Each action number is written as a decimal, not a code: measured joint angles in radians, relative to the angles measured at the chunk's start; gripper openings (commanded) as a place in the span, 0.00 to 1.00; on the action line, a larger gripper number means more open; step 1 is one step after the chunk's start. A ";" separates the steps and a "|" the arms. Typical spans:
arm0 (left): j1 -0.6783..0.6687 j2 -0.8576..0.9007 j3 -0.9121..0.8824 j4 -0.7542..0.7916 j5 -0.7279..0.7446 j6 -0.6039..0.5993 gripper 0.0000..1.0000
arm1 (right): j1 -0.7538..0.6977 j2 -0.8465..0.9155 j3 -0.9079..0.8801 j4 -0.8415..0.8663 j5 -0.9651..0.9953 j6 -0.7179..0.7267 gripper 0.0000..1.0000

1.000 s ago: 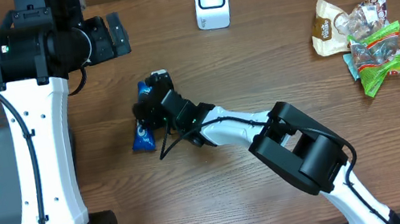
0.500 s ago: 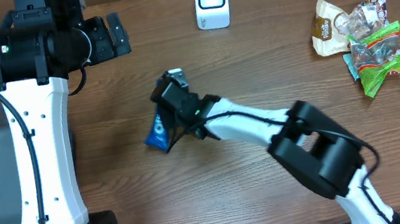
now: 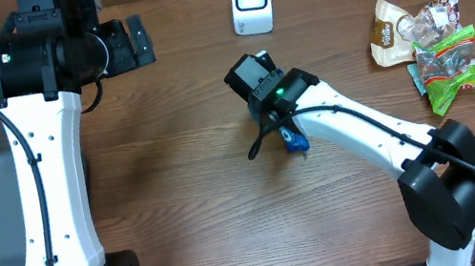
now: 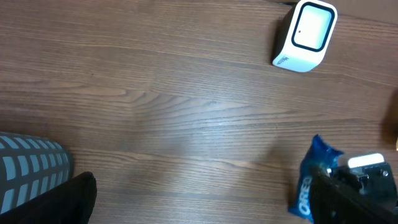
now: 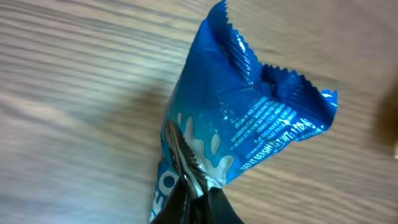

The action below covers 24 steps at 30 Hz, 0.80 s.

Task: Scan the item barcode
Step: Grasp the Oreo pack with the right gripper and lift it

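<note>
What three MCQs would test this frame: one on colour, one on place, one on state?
1. What colour is the packet? A) red B) green C) blue
2. Where is the scanner? A) under the packet B) standing on the table, apart from the packet C) on top of the packet
3. How is the right tool? A) open B) shut on the packet C) shut on nothing

C: the wrapper is blue in every view.
B: the overhead view shows it alone on bare wood.
B: the wrist view shows it pinching the wrapper's edge.
</note>
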 measured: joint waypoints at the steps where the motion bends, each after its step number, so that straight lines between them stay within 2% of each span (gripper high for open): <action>1: 0.000 0.000 0.000 0.000 0.000 0.000 1.00 | 0.000 0.018 0.000 -0.005 0.061 -0.013 0.09; 6: 0.000 0.000 0.000 0.000 0.000 0.000 0.99 | -0.008 0.106 0.000 -0.027 0.317 -0.035 0.11; 11: 0.000 0.000 0.000 0.000 0.000 0.000 1.00 | -0.018 0.148 0.000 0.000 0.343 -0.041 0.10; 12: 0.000 0.000 0.000 0.000 0.000 0.000 1.00 | -0.016 0.148 0.000 0.002 0.332 -0.040 0.31; 13: 0.000 0.000 0.000 0.000 0.000 0.000 1.00 | -0.011 0.148 0.000 0.003 0.321 -0.037 0.67; 14: 0.000 0.000 0.000 0.000 0.000 0.000 1.00 | -0.008 0.148 0.000 0.004 0.317 -0.041 0.78; 15: 0.000 0.000 0.000 0.000 0.000 0.000 1.00 | -0.005 0.148 0.000 0.003 0.308 -0.039 0.83; 17: 0.000 0.000 0.000 0.000 0.000 0.000 0.99 | -0.002 0.148 0.000 -0.002 0.294 -0.039 0.87; 19: 0.000 0.000 0.000 0.000 0.000 0.000 1.00 | -0.001 0.148 0.001 -0.001 0.264 -0.038 0.86; 24: 0.000 0.000 0.000 0.000 0.000 0.000 1.00 | -0.002 0.149 0.003 0.023 0.164 -0.036 0.80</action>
